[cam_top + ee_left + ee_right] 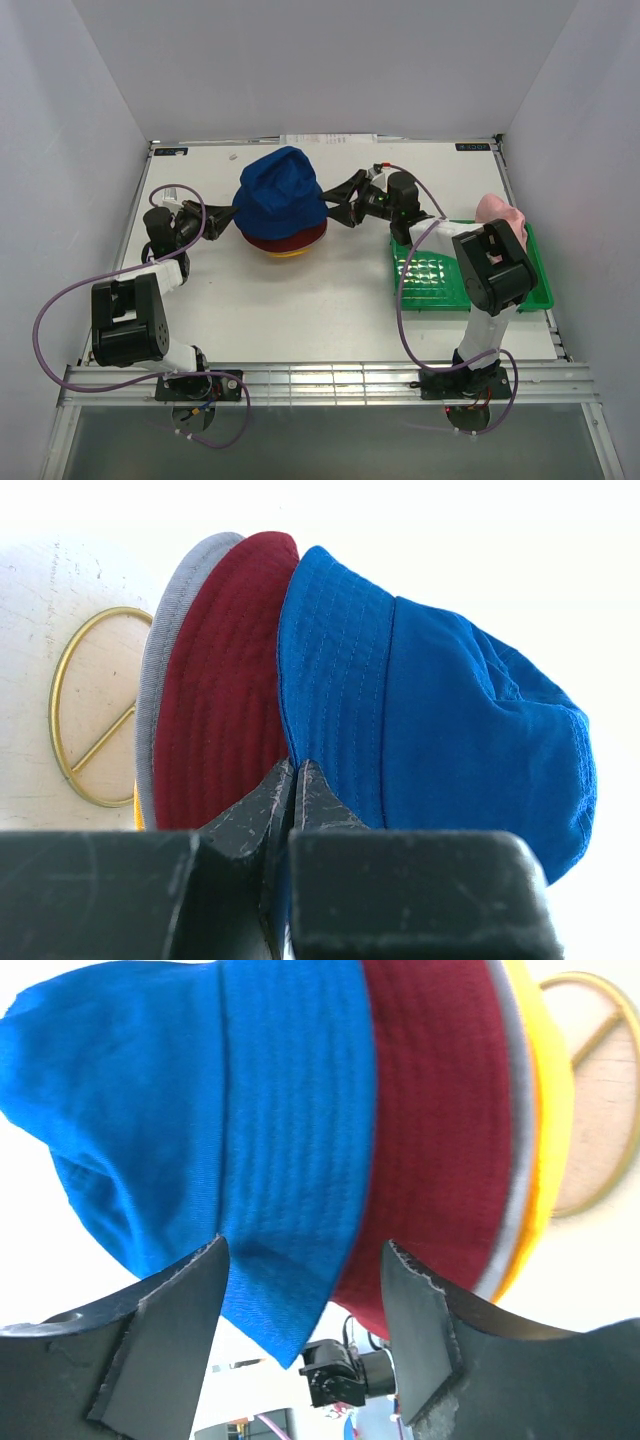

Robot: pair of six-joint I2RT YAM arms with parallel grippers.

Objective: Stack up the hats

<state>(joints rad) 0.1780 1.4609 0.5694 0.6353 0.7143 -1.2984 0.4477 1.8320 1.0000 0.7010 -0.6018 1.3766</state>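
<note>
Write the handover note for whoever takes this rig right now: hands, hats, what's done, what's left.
Left hand: shut at the stack's brim edge; I cannot tell whether it pinches fabric.
Right hand: open, a finger on either side of the blue and dark red brims, gripping nothing.
Hats: one stack at table centre, with the blue hat on top, then the dark red hat, the grey hat and the yellow hat at the bottom. The gold stand shows its ring under it. The pink hat lies at the far end of the green tray.
Done: four hats stacked.
Left: put the pink hat on top of the blue one.
</note>
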